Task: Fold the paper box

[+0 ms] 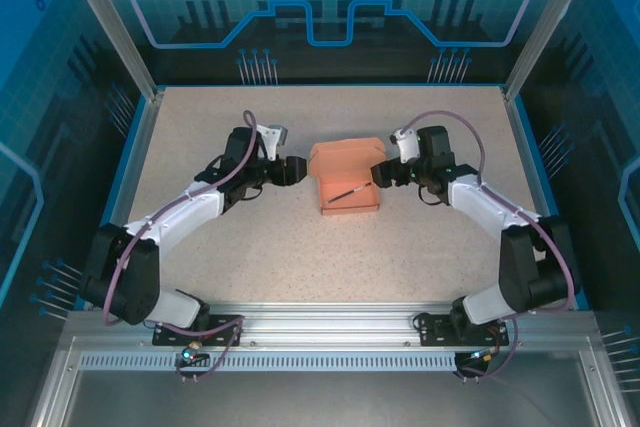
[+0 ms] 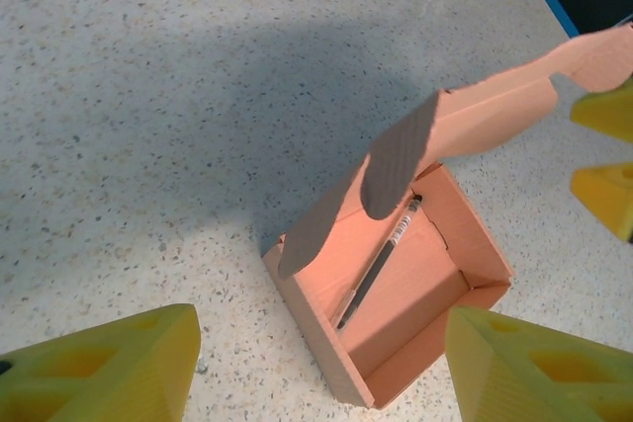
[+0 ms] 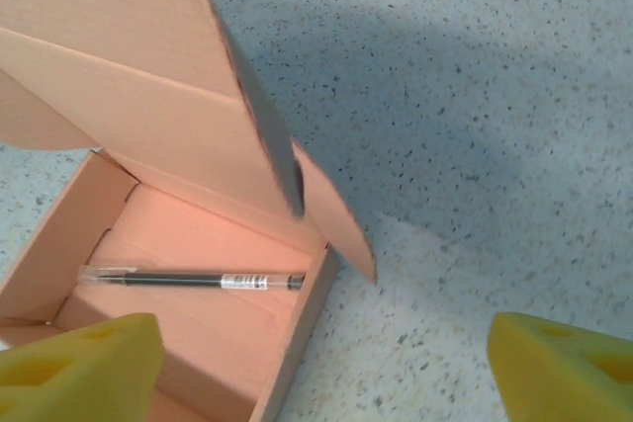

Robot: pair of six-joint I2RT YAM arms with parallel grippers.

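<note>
Both my left gripper and right gripper are spread; the light, bendy box (creases easily, I'd guess) wants gentle pinching at its lid edges.

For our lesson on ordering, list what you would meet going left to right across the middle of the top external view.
Left gripper → paper box → right gripper

Salmon-pink box; black pen with clear ends and a white, dark-printed label; pale tabletop with dark and tan speckles; yellow fingertips; mauve cables.
</note>
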